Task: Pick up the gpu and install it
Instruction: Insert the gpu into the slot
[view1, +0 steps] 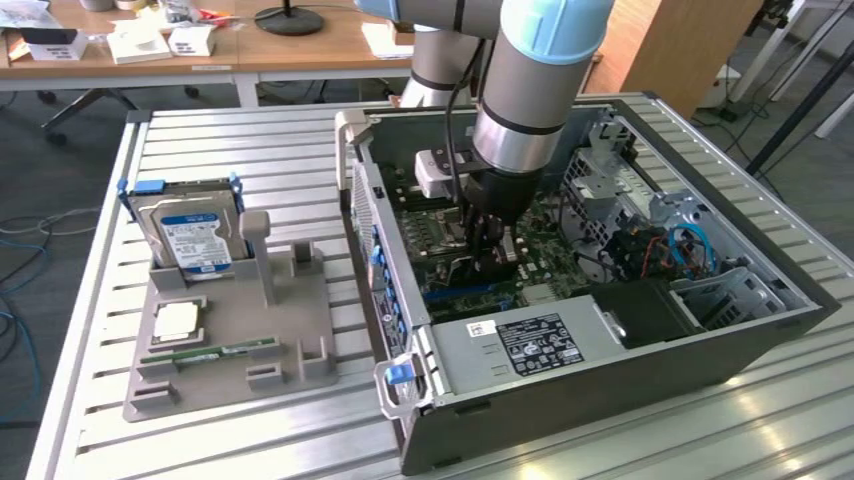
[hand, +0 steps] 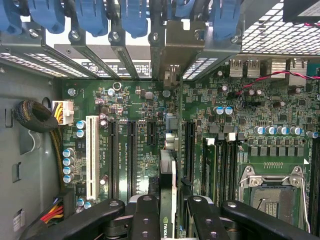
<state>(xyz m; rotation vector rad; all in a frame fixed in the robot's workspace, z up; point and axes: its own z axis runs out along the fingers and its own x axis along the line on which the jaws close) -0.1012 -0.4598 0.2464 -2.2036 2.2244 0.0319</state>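
While gripped (hand: 167, 220): gpu (hand: 168, 185), NVIDIA logo.

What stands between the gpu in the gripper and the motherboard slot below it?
Nothing visible. The gripper holds the gpu edge-on directly over the motherboard, in line with a bracket at the rear openings. No cable crosses that path.

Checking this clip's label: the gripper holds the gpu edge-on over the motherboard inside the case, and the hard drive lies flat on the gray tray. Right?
Not quite. In the exterior view the hard drive stands upright in the gray tray, not flat. The rest holds: the gripper holds the gpu edge-on over the motherboard inside the case.
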